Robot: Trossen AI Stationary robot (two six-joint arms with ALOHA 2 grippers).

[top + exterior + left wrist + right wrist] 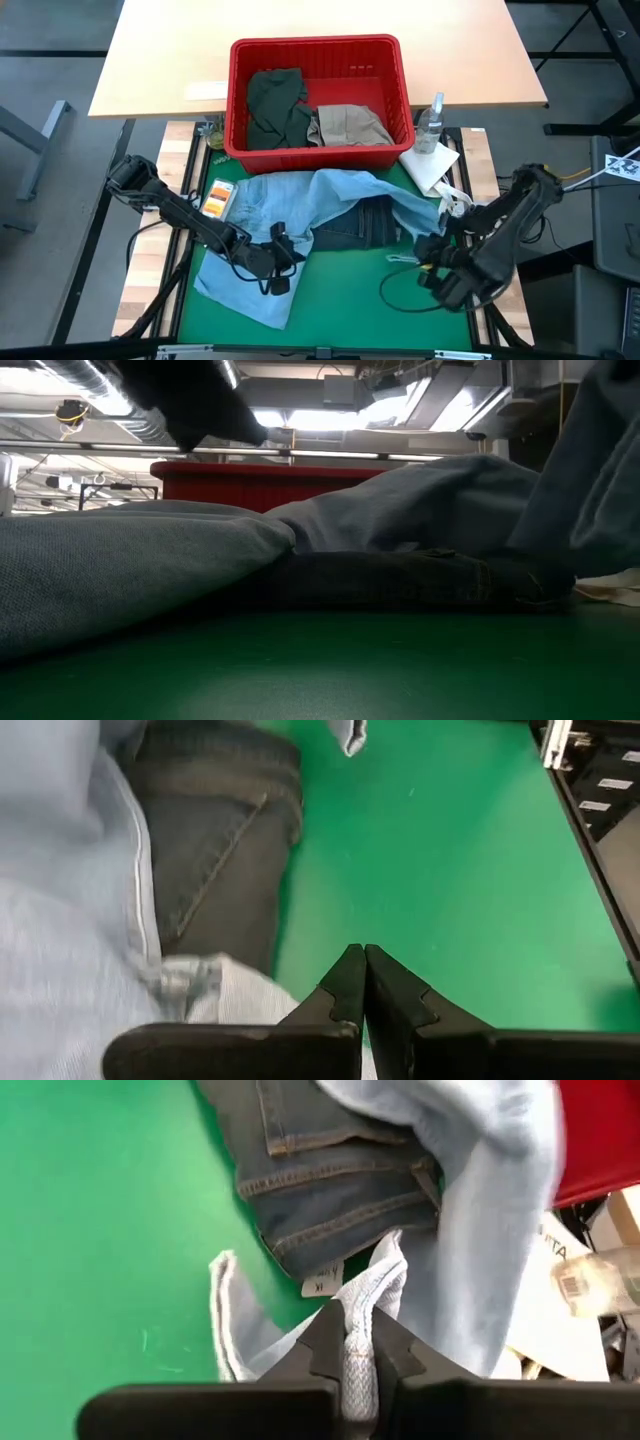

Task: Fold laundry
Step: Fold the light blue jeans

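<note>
The light blue denim (pixel 300 215) lies spread and rumpled over the green mat (pixel 340 300), partly covering the dark navy jeans (pixel 355 225) at the mat's middle. The right claw (pixel 358 1342) pinches a pale edge of that light blue denim between its fingers, with the jeans just ahead of it and the red basket (pixel 320 50) beyond them. The left claw (pixel 363 982) has its fingers pressed together, gripping nothing, resting at the denim's edge with the jeans just ahead and to one side. Inside the basket sit the dark olive green piece (pixel 275 105) and the beige khaki piece (pixel 350 125). A clear bottle (pixel 432 120) stands just beside the basket, near the right claw's side.
</note>
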